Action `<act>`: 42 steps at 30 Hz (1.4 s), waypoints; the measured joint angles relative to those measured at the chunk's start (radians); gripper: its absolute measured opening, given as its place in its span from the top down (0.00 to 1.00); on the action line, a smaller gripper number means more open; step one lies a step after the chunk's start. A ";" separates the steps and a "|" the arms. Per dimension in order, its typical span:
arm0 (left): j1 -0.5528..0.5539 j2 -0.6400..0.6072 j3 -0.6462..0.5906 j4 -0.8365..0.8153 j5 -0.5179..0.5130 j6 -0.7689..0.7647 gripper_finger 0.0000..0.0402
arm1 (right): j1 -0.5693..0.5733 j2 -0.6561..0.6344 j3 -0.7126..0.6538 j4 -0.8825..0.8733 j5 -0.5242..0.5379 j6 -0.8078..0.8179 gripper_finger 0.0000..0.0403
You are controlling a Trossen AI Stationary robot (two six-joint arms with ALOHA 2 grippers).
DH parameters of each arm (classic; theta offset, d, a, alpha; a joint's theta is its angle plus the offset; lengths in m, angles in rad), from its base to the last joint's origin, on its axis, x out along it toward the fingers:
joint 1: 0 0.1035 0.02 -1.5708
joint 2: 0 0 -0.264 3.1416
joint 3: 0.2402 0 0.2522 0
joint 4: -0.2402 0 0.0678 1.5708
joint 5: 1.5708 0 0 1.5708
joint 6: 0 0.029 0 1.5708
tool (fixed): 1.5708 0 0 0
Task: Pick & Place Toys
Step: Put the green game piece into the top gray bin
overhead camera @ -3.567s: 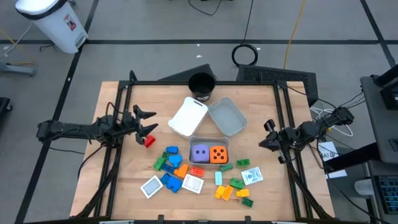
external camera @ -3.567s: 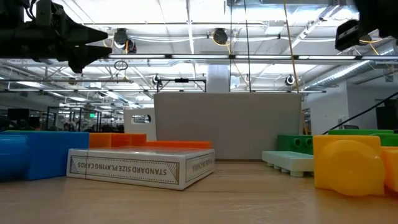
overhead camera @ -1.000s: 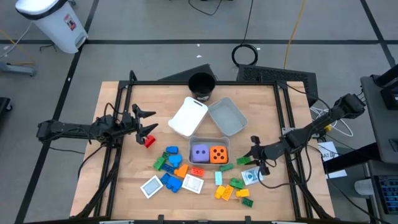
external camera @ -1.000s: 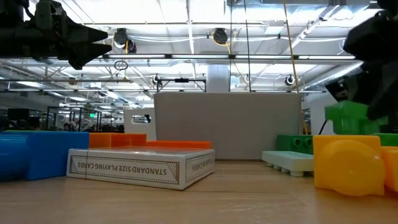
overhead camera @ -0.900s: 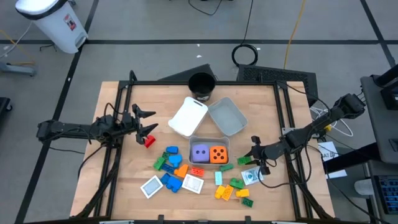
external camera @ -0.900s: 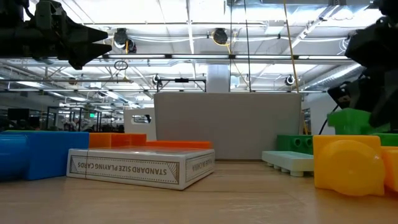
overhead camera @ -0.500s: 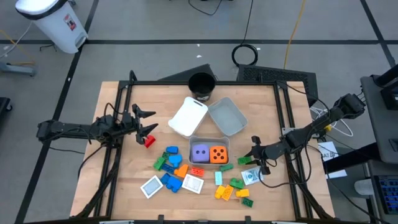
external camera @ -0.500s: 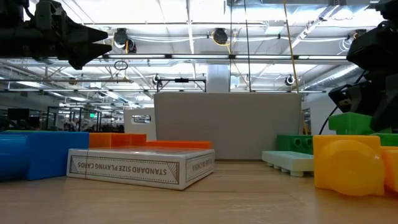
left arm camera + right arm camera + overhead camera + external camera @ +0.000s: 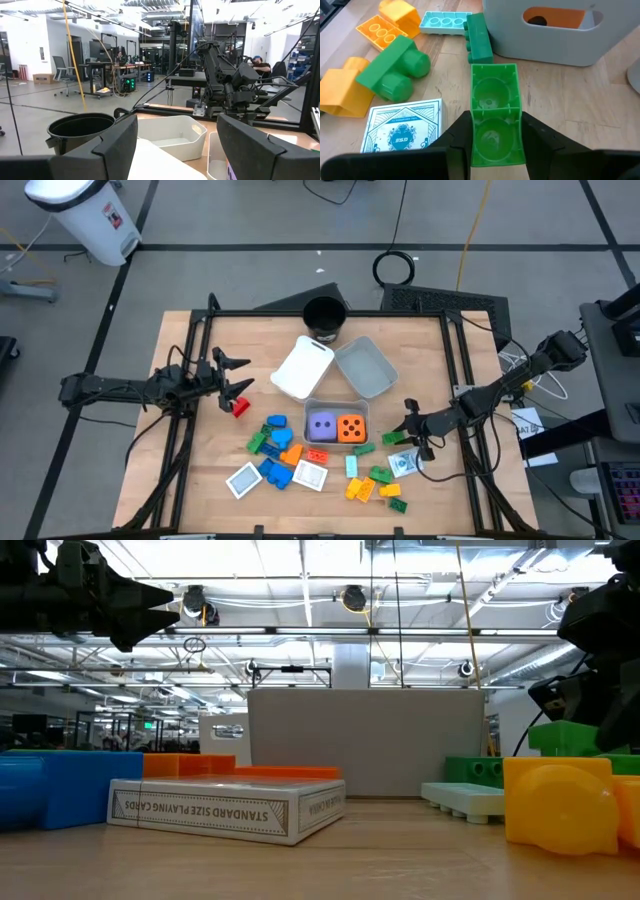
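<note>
The green block (image 9: pixel 492 115) is pinched between the jaws of the right gripper (image 9: pixel 409 431), hollow underside toward the wrist camera, lifted above the surface (image 9: pixel 200 450) just right of the small grey tray (image 9: pixel 337 412). That tray holds 2 dice: purple die (image 9: pixel 321 426) and orange die (image 9: pixel 350 428), side by side.

Under and around the held block, in right wrist view: 1 white printed tile (image 9: pixel 402 127), 1 green piece w/ round studs (image 9: pixel 392 70), 1 dark green bar (image 9: pixel 479 36) touching the tray wall, 1 light blue plate (image 9: pixel 442 21), and 3 yellow-orange pieces near the edge. Nothing stands between block and tray except the dark green bar.

High view shows 3 white tiles in all; the other two, (image 9: pixel 243 479) and (image 9: pixel 309 476), lie at the front left of the pile, with blue, green, orange blocks between them. 1 red block (image 9: pixel 240 407) lies apart, close to the left gripper (image 9: pixel 232 375).

Left gripper hovers at the left side, jaws spread, holding nothing.

Behind the dice tray: 1 white tray (image 9: pixel 302 367), 1 bigger grey tray (image 9: pixel 365 368), touching each other, and 1 black cup (image 9: pixel 324 318) at the far edge.
</note>
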 joint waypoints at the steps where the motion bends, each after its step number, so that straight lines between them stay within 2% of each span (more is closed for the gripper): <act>1: 0.000 0.000 0.000 0.000 0.000 0.000 0.31 | 0.000 0.000 0.000 0.006 0.005 -0.004 0.76; 3: 0.000 0.000 0.000 0.000 0.000 0.000 0.31 | -0.001 0.001 -0.002 0.067 0.036 -0.016 0.76; 6: 0.000 0.000 0.000 0.000 0.000 0.000 0.31 | -0.022 0.001 -0.002 0.356 0.075 -0.034 0.75; 8: 0.000 0.000 0.000 0.000 0.000 0.000 0.31 | -0.055 -0.001 0.000 0.578 0.034 -0.103 0.75; 10: 0.000 0.000 0.000 0.000 0.000 0.000 0.31 | -0.097 -0.001 0.012 0.697 -0.002 -0.160 0.75; 13: 0.000 0.000 0.000 0.000 0.000 0.000 0.31 | -0.201 0.000 0.070 0.602 0.030 -0.136 0.76; 16: 0.000 0.000 0.000 0.000 0.000 0.001 0.31 | -0.356 0.015 0.160 0.347 0.033 -0.080 0.77; 19: 0.000 0.000 0.000 0.000 0.000 0.006 0.31 | -0.510 0.041 0.226 0.139 0.090 -0.067 0.76; 22: 0.000 0.000 0.000 0.000 -0.001 0.006 0.31 | -0.645 0.091 0.240 0.089 0.092 -0.029 0.76; 25: 0.000 0.000 0.000 0.000 -0.004 0.006 0.31 | -0.733 0.157 0.239 0.096 -0.012 0.002 0.76; 29: 0.000 0.000 0.000 0.000 -0.023 0.006 0.31 | -0.762 0.244 0.239 0.148 -0.077 0.000 0.74; 34: 0.000 0.000 0.000 0.001 -0.026 0.005 0.31 | -0.755 0.316 0.239 0.198 -0.002 -0.009 0.67; 42: 0.000 0.000 0.000 0.001 -0.026 0.004 0.31 | -0.751 0.331 0.239 0.216 -0.002 -0.013 0.51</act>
